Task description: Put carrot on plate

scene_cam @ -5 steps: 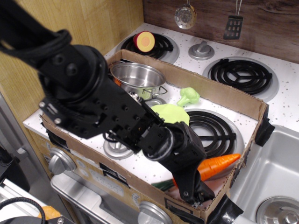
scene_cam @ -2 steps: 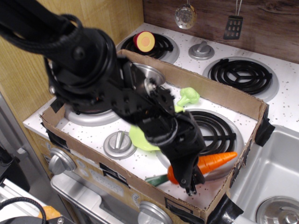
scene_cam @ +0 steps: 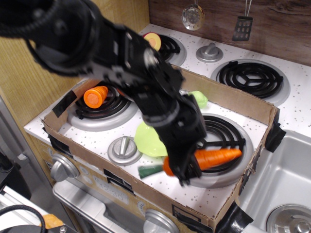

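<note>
The carrot [scene_cam: 216, 157] is long, orange and glossy, with its dark green stem end [scene_cam: 150, 171] pointing left. It hangs level over the front right burner [scene_cam: 228, 141]. My black gripper [scene_cam: 183, 175] is shut on the carrot's thick end, and motion blurs the fingers. The light green plate [scene_cam: 146, 141] lies flat just left of the gripper, partly hidden by the arm. The carrot is to the right of the plate, not over it.
A cardboard box wall [scene_cam: 228, 99] rings the stove top. A short stubby orange piece [scene_cam: 95, 95] lies on the front left burner. A green broccoli toy [scene_cam: 199, 98] sits behind the arm. A knob [scene_cam: 124, 148] stands left of the plate. A sink [scene_cam: 286, 189] is at the right.
The arm's body has swung back and to the right, uncovering the left burner and the stubby orange piece. The carrot has moved up and left with the gripper, toward the plate.
</note>
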Robot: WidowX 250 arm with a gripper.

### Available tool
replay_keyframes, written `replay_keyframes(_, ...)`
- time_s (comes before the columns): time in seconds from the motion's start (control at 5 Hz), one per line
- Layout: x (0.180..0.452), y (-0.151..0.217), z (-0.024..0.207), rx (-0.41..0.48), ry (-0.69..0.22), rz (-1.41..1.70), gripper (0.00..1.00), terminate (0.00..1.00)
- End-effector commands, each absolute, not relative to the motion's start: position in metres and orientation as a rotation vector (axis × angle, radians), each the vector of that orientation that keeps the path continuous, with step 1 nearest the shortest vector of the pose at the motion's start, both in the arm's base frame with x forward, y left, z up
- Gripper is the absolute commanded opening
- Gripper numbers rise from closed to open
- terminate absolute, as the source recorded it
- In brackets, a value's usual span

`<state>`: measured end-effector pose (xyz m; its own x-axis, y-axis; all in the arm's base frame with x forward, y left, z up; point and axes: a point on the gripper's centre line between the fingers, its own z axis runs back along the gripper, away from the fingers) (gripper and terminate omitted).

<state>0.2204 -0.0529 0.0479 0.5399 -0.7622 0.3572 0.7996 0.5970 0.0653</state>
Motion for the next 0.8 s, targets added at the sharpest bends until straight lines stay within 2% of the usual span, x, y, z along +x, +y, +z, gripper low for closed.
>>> replay_keyframes(0.0, 0.263, -0.009, 0.080, -0.043, -0.390, -0.988, 0.00, 0.00)
replay_keyframes(0.4, 0.296, 0.037, 0.066, -0.022, -0.443, -0.755, 0.00, 0.00)
replay_keyframes(0.6, 0.291, 0.036, 0.056, 0.015, -0.451, -0.636, 0.00, 0.00)
